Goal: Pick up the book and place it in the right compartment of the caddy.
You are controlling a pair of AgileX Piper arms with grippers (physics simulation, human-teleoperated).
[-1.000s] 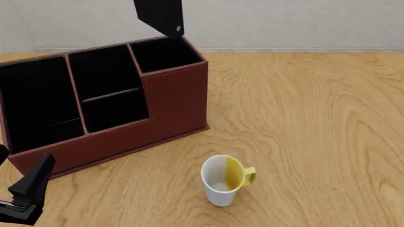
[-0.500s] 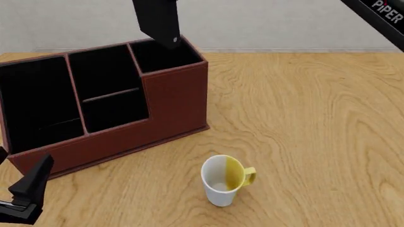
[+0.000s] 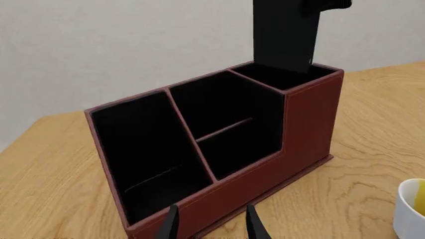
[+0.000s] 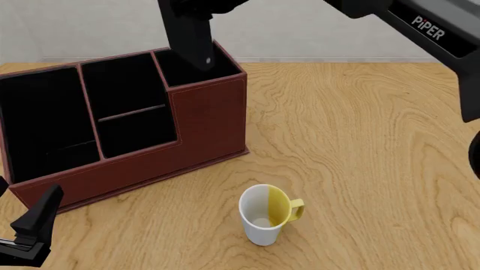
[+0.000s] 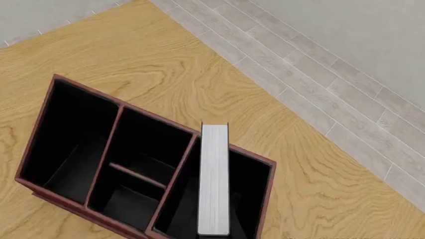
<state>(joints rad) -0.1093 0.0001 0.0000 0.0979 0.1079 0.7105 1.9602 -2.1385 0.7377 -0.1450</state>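
Note:
The black book [image 4: 186, 34] hangs upright with its lower end inside the mouth of the right compartment [image 4: 223, 68] of the reddish-brown caddy [image 4: 206, 118]. My right gripper [image 4: 201, 7] is shut on the book's top at the upper edge of the front view. The right wrist view looks down on the book's white page edges [image 5: 214, 184] over that compartment [image 5: 251, 194]. The left wrist view shows the book [image 3: 285, 35] above the caddy [image 3: 309, 124]. My left gripper [image 4: 31, 228] is open and empty at the near left corner, its fingertips [image 3: 174, 224] close to the caddy's low front.
A white-and-yellow mug [image 4: 264, 215] stands upright on the wooden table [image 4: 360, 146] in front of the caddy, also at the edge of the left wrist view [image 3: 411, 209]. The right arm [image 4: 428, 28] spans the upper right. A wall rises behind the table.
The book has come down, its lower end now inside the right compartment's mouth. The right arm has come into the front view from the upper right. The left gripper has stayed put.

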